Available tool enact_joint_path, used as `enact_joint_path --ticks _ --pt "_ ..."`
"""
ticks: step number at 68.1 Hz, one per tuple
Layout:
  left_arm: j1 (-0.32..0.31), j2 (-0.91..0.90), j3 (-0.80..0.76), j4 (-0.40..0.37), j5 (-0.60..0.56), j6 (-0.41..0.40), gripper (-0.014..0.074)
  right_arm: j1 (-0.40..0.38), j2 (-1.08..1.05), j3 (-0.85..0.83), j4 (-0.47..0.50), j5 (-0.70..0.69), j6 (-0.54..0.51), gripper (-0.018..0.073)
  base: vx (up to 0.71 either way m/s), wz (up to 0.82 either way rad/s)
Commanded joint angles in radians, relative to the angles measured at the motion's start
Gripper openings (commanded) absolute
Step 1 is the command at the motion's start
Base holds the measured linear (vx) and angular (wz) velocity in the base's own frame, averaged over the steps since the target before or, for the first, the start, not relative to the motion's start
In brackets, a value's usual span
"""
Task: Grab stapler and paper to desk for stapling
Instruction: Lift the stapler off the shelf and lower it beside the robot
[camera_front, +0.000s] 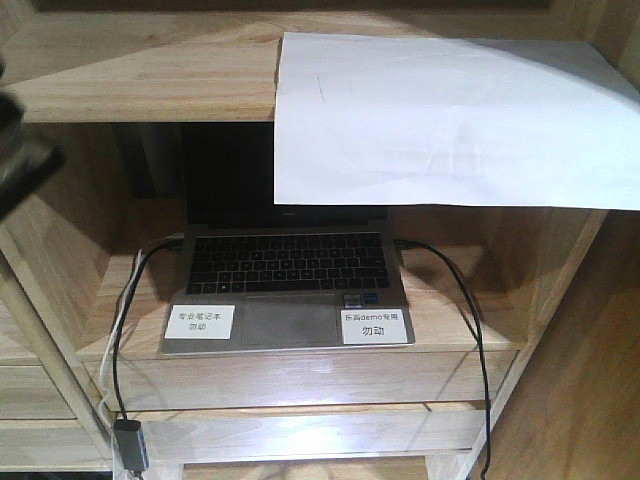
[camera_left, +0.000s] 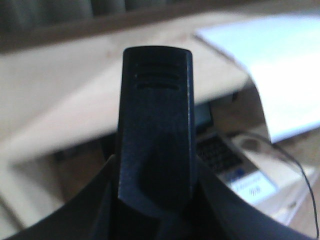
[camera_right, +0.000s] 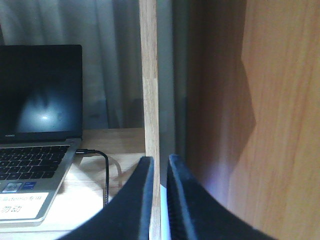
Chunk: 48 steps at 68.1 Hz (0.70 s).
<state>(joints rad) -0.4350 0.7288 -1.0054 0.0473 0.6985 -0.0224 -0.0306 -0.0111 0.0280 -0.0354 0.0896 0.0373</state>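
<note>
Upper right of the front view, paper (camera_front: 450, 120) overhangs the shelf (camera_front: 150, 70) edge, easy to pinch; left gripper (camera_left: 155, 175) clamps the stapler (camera_left: 155, 110), right gripper (camera_right: 160, 190) sits nearly closed, empty.

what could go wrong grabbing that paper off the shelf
The paper hangs over the front of the top shelf; a tug at its drooping edge could crease it or drop it onto the laptop.
The right gripper faces the shelf's wooden upright and seems close; moving straight ahead could hit it.
The stapler blocks much of the left wrist view, so that arm may misjudge the shelf.
</note>
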Motion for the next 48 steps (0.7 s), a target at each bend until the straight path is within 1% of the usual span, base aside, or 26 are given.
enact_joint_path --ticks 1,8,26,33,41,48 --pt "-0.005 -0.086 0.054 0.007 -0.137 0.001 -0.0007 0.001 -0.015 0.002 -0.004 -0.076 -0.010 0.0061 0.00 0.00" --pt "-0.005 -0.184 0.168 0.001 -0.141 0.001 -0.0007 0.001 -0.015 0.002 -0.004 -0.076 -0.010 0.0061 0.00 0.00" --pt "-0.005 -0.365 0.423 -0.047 -0.142 0.008 -0.0007 0.001 -0.015 0.002 -0.004 -0.076 -0.010 0.0061 0.00 0.00" --pt "-0.005 -0.414 0.508 -0.039 -0.166 0.010 -0.0007 0.001 -0.015 0.002 -0.004 -0.076 -0.010 0.0061 0.00 0.00" --pt "-0.005 -0.444 0.554 -0.038 -0.182 0.008 -0.0007 0.001 -0.015 0.002 -0.004 -0.076 -0.010 0.0061 0.00 0.00" --pt "-0.005 -0.447 0.553 -0.047 -0.166 0.004 -0.0007 0.001 -0.015 0.002 -0.004 -0.076 -0.010 0.0061 0.00 0.00"
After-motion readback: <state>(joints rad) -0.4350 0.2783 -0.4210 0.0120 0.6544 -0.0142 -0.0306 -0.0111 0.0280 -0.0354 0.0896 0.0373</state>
